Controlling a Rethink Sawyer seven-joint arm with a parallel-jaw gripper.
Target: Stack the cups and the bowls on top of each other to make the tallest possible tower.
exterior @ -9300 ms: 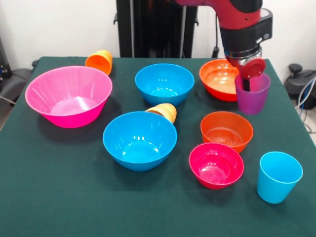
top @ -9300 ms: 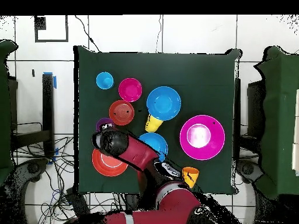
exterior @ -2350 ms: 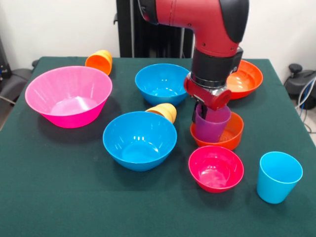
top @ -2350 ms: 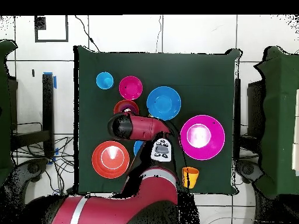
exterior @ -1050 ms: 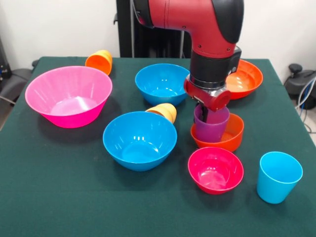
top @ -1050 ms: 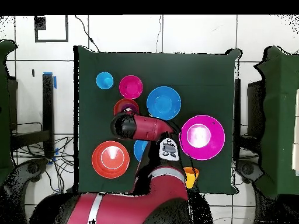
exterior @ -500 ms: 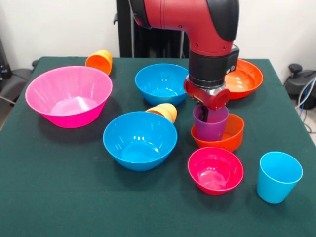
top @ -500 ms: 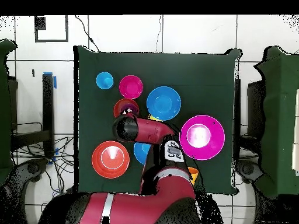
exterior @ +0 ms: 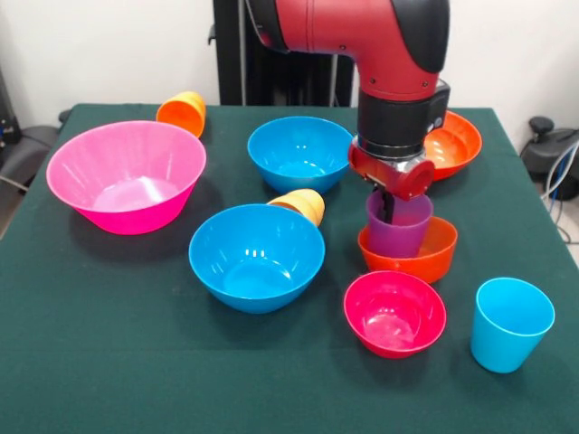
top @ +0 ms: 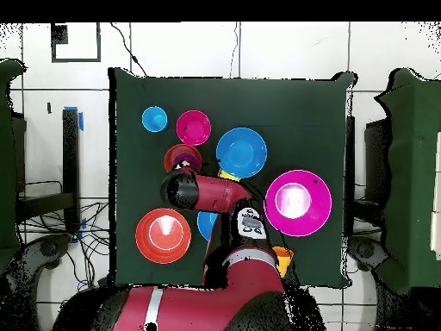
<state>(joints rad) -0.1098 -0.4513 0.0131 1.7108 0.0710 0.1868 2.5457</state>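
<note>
My gripper (exterior: pixel 391 203) reaches down into the translucent purple cup (exterior: pixel 399 233) and is shut on its rim, one dark finger showing inside. The purple cup stands upright inside the small orange bowl (exterior: pixel 414 258); in the overhead view the pair (top: pixel 183 159) shows just beyond the arm. The small magenta bowl (exterior: pixel 395 313) and the light blue cup (exterior: pixel 511 323) stand in front. Two blue bowls (exterior: pixel 301 152) (exterior: pixel 256 256), the large pink bowl (exterior: pixel 127 174) and the wide orange-red bowl (exterior: pixel 459 140) stand apart. The orange cup (exterior: pixel 183 111) and the yellow-orange cup (exterior: pixel 300 204) lie on their sides.
The green table (exterior: pixel 109 353) carries everything. The robot's black pedestal (exterior: pixel 271 50) stands at the far edge. In the overhead view the arm (top: pixel 211 194) covers part of one blue bowl and a little of the orange cup.
The purple cup was carried from beside the orange-red bowl into the small orange bowl. In the last half second the gripper, the cup and that bowl shifted slightly to the right in the front view.
</note>
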